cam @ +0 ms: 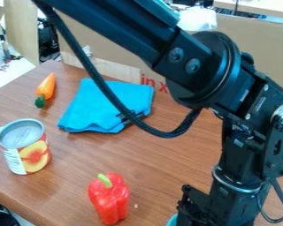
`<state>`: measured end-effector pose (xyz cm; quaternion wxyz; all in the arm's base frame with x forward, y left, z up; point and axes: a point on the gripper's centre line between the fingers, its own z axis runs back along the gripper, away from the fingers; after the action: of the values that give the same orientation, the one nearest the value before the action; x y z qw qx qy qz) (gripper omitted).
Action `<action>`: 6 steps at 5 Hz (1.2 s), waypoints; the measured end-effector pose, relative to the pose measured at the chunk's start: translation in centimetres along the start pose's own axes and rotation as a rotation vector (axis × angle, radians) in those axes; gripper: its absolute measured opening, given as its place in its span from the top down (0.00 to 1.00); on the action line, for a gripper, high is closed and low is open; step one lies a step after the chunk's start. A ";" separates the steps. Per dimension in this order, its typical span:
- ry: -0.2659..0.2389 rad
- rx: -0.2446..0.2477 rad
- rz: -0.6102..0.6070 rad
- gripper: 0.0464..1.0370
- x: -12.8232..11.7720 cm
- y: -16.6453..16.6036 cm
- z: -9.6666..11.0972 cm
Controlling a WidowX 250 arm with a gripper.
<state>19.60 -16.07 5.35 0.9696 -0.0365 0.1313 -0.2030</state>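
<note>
At the lower right of the view, a black robot gripper (194, 207) hangs low over a brown wood-grain table (167, 159), partly cut off by the bottom edge. Whether it is open, closed or gripping something cannot be told. Just beside it, on its left as seen, is a sliver of a teal object (172, 221), mostly cut off or hidden, its kind unclear. Farther left, near the gripper but apart from it, a shiny red bell pepper (109, 201) with a bright green stem stands on the table, stem end pointing up. Well apart at the left stands an upright can (25, 148), its label showing orange-yellow fruit slices. Beyond the can, an orange carrot (46, 87) lies with its green end toward the camera. To the carrot's right is a folded bright blue cloth (99, 106). Brown cardboard (250, 48) stands behind the table, and the black arm (129, 33) slants in from the top edge.
</note>
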 end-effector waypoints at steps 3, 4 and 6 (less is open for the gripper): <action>0.026 0.026 -0.046 0.71 0.6 0.4 -0.7; 0.027 0.027 -0.057 0.88 0.6 0.4 -0.7; 0.044 0.032 -0.094 0.95 0.5 0.1 1.0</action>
<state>20.35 -16.11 6.15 0.9564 -0.0228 0.1475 -0.2509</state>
